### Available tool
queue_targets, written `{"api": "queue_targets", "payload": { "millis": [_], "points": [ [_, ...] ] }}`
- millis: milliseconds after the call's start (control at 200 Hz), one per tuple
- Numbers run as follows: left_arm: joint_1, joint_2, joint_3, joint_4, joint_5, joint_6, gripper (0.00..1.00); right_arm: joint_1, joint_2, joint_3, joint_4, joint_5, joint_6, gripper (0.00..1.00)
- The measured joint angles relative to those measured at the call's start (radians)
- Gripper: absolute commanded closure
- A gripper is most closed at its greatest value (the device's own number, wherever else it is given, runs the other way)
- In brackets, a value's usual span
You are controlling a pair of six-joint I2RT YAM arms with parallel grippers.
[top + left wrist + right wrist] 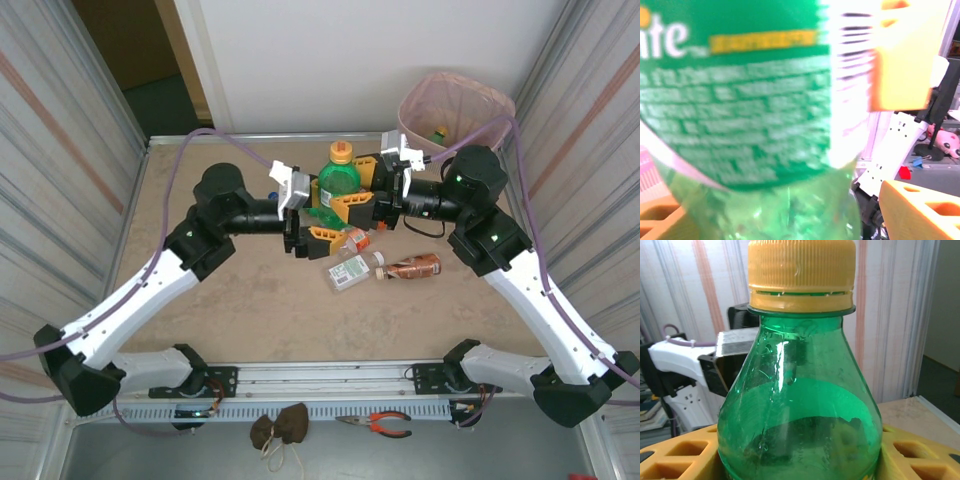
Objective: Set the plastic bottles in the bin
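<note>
- My right tool (800, 462) is clamped on the green bottle (797, 405). A yellow finger (680, 455) presses each side below its shoulder, but the finger ends and the bottle's base are cut off at the bottom edge.
- My left tool (790, 220) stands loose around that bottle's label (740, 100). A gap shows between the bottle and one finger (920, 207), and the other finger is half hidden behind it. The print is blurred; I can read only "ite".
- From above, the bottle stands upright between both tools over the middle of the surface (220, 310), orange cap (342, 152) up. Its base is hidden.
- Nearer me lie a clear one (350, 272), a brown one (410, 267) and a small one (357, 240) beside my left tool.
- The bin (470, 95) stands at the far right corner, well apart. Something green and yellow lies inside, too small to name.
</note>
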Motion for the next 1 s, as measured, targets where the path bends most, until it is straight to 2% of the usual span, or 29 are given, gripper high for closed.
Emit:
{"api": "queue_targets", "payload": {
  "millis": [130, 271, 666, 832, 1002],
  "points": [
    [0.0, -0.046, -0.02, -0.008, -0.064, 0.021, 0.17, -0.011, 0.001, 0.019, -0.015, 0.022, -0.005, 0.47],
    [0.003, -0.061, -0.029, -0.027, -0.118, 0.039, 0.17, -0.069, 0.019, 0.065, -0.041, 0.048, -0.006, 0.5],
    [0.002, -0.087, -0.065, -0.075, -0.127, 0.059, 0.17, -0.399, 0.191, 0.212, -0.118, 0.275, 0.064, 0.54],
    [0.002, -0.106, -0.076, -0.082, -0.127, 0.064, 0.17, -0.525, 0.285, 0.267, -0.161, 0.36, 0.134, 0.64],
    [0.002, -0.126, -0.091, -0.081, -0.138, 0.064, 0.17, -0.622, 0.412, 0.364, -0.229, 0.428, 0.191, 0.66]
  ]
}}
